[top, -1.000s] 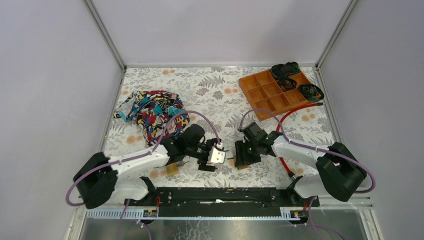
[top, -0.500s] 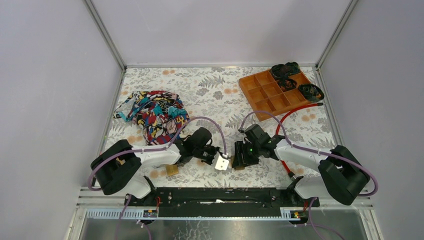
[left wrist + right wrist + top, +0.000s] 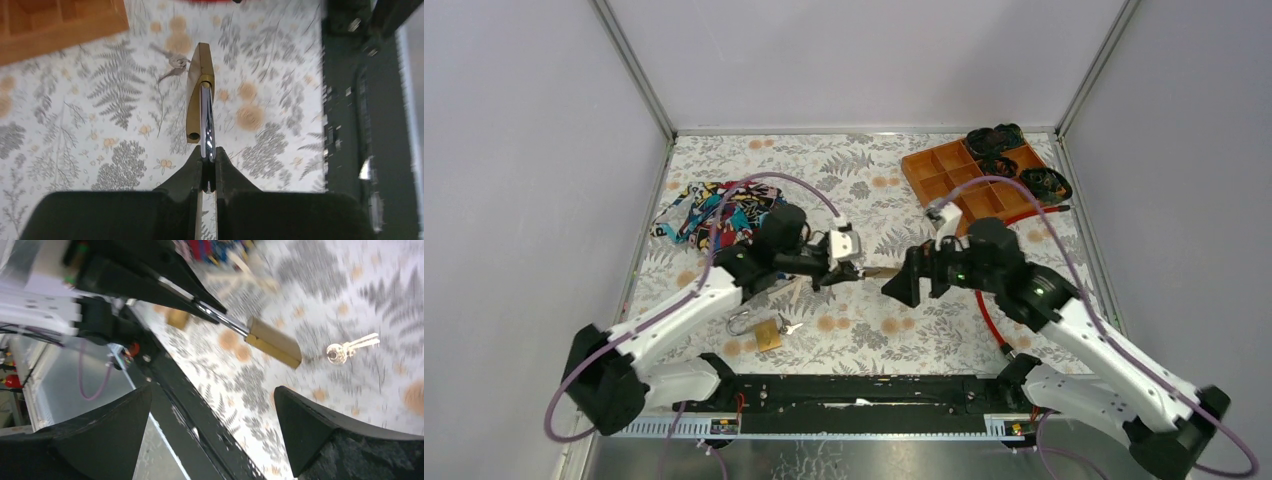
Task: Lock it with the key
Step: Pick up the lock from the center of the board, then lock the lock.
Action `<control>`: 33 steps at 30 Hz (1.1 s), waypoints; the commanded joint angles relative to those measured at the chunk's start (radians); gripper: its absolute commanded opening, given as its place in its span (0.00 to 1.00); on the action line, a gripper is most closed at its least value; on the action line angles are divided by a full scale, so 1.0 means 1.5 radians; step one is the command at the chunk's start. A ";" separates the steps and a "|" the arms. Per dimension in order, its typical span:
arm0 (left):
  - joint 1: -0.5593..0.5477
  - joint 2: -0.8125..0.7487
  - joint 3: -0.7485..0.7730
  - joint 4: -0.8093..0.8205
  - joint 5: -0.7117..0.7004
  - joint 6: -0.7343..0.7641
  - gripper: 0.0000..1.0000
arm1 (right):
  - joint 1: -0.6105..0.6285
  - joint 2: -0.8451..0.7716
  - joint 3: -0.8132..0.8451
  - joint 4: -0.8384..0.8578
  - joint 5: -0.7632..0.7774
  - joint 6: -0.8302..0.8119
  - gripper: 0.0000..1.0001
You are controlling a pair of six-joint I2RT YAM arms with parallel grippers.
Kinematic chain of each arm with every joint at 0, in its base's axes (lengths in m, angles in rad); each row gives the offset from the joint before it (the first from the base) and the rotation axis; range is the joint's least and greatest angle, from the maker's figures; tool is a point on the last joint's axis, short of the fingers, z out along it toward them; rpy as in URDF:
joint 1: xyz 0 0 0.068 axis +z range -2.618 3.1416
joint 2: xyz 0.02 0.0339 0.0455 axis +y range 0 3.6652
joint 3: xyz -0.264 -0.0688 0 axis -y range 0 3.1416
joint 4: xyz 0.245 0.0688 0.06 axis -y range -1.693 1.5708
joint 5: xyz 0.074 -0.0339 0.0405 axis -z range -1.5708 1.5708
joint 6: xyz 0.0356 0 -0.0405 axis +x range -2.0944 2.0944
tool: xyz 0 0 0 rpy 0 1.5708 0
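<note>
- Top view: the left gripper holds a brass padlock in the air, tiny here. The right gripper faces it, its fingers merging into one dark shape.
- Left wrist: the fingers pinch the padlock's shackle. A key sticks out of the padlock's far end.
- Right wrist: the right fingers are spread wide with nothing between them; much of the view is blurred.

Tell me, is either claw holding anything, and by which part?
The left gripper pinches the brass padlock by its chrome shackle; the open right gripper holds nothing.

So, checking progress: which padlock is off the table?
The padlock held by its shackle in the left gripper; the other padlock lies on the table.
</note>
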 commanded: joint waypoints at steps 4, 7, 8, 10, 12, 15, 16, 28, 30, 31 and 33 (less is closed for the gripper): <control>0.015 -0.154 0.098 0.048 0.151 -0.235 0.00 | -0.014 -0.135 -0.020 0.147 -0.125 -0.094 1.00; 0.025 -0.172 0.130 0.102 0.146 -0.314 0.00 | -0.018 -0.175 -0.035 0.212 -0.144 -0.133 1.00; 0.026 -0.175 0.141 0.116 0.150 -0.347 0.00 | -0.018 -0.186 -0.038 0.236 -0.156 -0.140 1.00; 0.026 -0.181 0.149 0.150 0.169 -0.384 0.00 | -0.018 -0.198 -0.040 0.266 -0.160 -0.145 1.00; 0.026 -0.187 0.143 0.193 0.177 -0.420 0.00 | -0.018 -0.191 -0.035 0.290 -0.160 -0.141 1.00; 0.026 -0.188 0.139 0.219 0.191 -0.433 0.00 | -0.018 -0.168 -0.030 0.332 -0.179 -0.114 0.97; 0.026 -0.188 0.139 0.227 0.195 -0.435 0.00 | -0.018 -0.159 -0.026 0.345 -0.188 -0.105 0.94; 0.026 -0.189 0.134 0.252 0.202 -0.454 0.00 | -0.018 -0.155 -0.025 0.405 -0.220 -0.041 0.59; 0.026 -0.188 0.133 0.258 0.203 -0.459 0.00 | -0.018 -0.156 -0.020 0.407 -0.226 -0.035 0.64; 0.026 -0.188 0.133 0.263 0.203 -0.463 0.00 | -0.018 -0.154 -0.016 0.404 -0.228 -0.033 0.63; 0.026 -0.185 0.134 0.271 0.207 -0.467 0.00 | -0.017 -0.148 -0.009 0.401 -0.229 -0.028 0.54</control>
